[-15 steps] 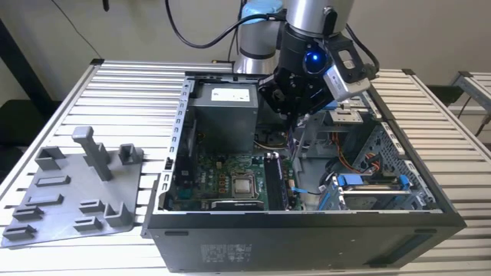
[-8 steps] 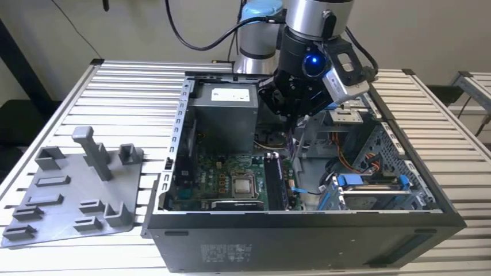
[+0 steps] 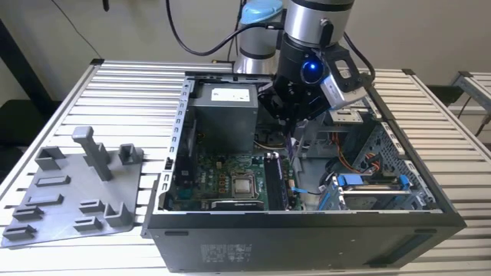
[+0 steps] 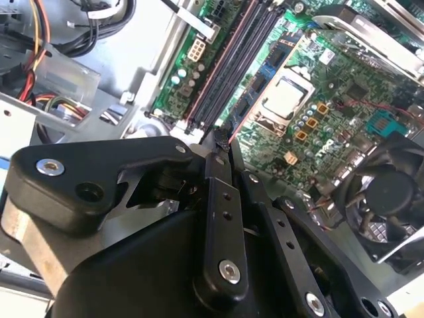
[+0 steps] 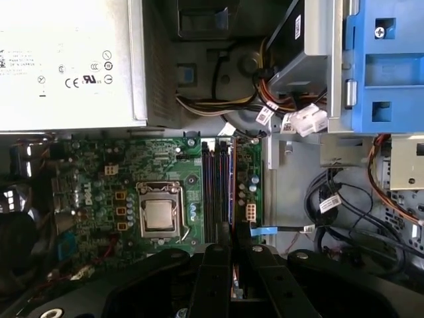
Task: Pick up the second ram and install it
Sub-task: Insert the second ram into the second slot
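My gripper (image 3: 292, 127) hangs inside the open computer case (image 3: 307, 230), above the motherboard (image 3: 222, 178). Its fingers are shut on the second ram (image 3: 293, 150), a thin dark stick that hangs down edge-on from the fingertips. In the first wrist view the ram (image 5: 233, 199) is a narrow reddish edge running out from the gripper (image 5: 232, 248) over the memory slots (image 5: 213, 192). The second wrist view has the ram's dark tip (image 4: 223, 136) just past the gripper (image 4: 225, 151), a little short of the slots (image 4: 228, 66). Another dark stick (image 3: 274, 181) stands in a slot below.
The grey power supply (image 3: 222, 112) sits at the back of the case, the processor socket (image 3: 244, 185) beside the slots, blue drive clips (image 3: 360, 181) and loose cables on the exterior view's right. A grey plastic tray (image 3: 69, 195) with upright posts lies outside the case on the slatted table.
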Controlling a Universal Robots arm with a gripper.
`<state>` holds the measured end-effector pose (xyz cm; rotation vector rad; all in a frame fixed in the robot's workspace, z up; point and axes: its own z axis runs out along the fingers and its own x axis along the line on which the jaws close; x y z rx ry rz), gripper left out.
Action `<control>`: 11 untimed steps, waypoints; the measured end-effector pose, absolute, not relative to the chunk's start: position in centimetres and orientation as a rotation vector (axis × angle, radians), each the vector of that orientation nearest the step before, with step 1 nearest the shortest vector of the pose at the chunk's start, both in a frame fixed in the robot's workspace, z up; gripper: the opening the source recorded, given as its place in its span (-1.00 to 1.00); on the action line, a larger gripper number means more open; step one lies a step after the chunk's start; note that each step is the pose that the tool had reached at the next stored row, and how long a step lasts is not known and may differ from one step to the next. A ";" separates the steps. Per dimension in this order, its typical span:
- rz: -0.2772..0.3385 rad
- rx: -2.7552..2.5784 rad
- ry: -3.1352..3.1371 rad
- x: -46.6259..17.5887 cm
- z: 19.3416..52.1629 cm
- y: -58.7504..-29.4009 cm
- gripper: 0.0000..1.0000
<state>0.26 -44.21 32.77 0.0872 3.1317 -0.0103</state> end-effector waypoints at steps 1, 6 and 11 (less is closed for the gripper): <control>-0.010 0.087 3.132 0.3 32.7 -44.2 -0.72; -0.010 0.087 3.132 0.3 32.1 -44.2 -0.72; -0.010 0.087 3.132 0.3 31.7 -44.2 -0.72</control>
